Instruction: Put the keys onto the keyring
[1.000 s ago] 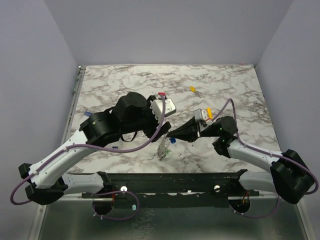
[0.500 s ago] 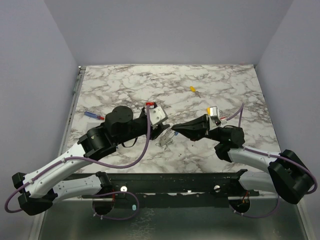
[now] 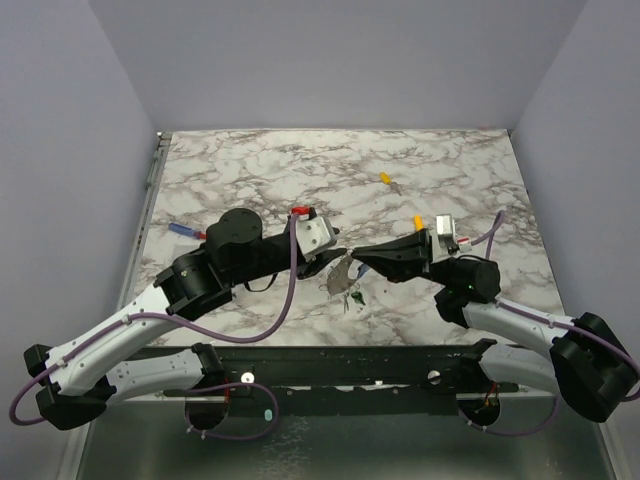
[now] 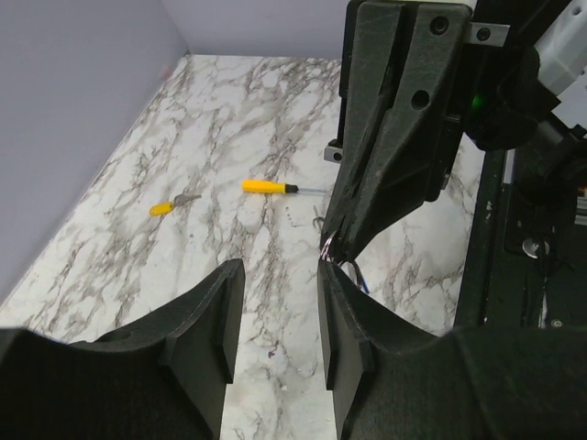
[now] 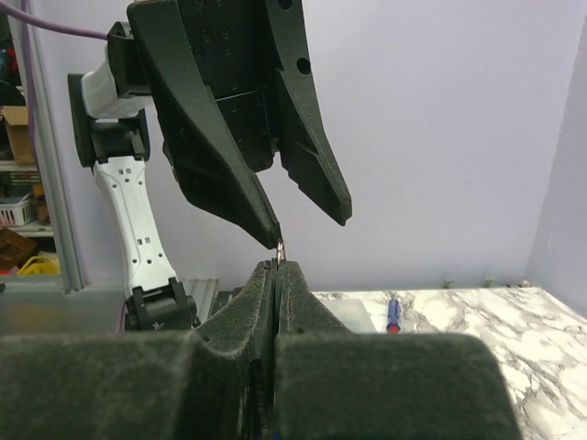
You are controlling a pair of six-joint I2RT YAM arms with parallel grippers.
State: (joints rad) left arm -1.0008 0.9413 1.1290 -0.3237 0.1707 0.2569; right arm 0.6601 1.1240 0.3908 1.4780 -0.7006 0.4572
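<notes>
The right end effector [image 5: 277,268] is pinching shut on the keyring [image 3: 343,276]. The left end effector [image 4: 278,275] is hovering half open, just beside the keyring. A yellow key [image 3: 385,178] is lying on the bench [image 3: 250,160] far behind the keyring, not yet on it.

We take this for a robotics lab: a marble-print tabletop [image 3: 230,160] boxed in by plain lilac walls [image 3: 330,60], a left arm [image 3: 130,330] and a right arm [image 3: 520,320] bolted to a black rail [image 3: 340,365], cluttered shelves [image 5: 16,206] behind.

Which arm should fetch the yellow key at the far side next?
Probably left: the left pincer is open and empty, with the yellow key in its view; the right pincer is shut on the keyring.
</notes>
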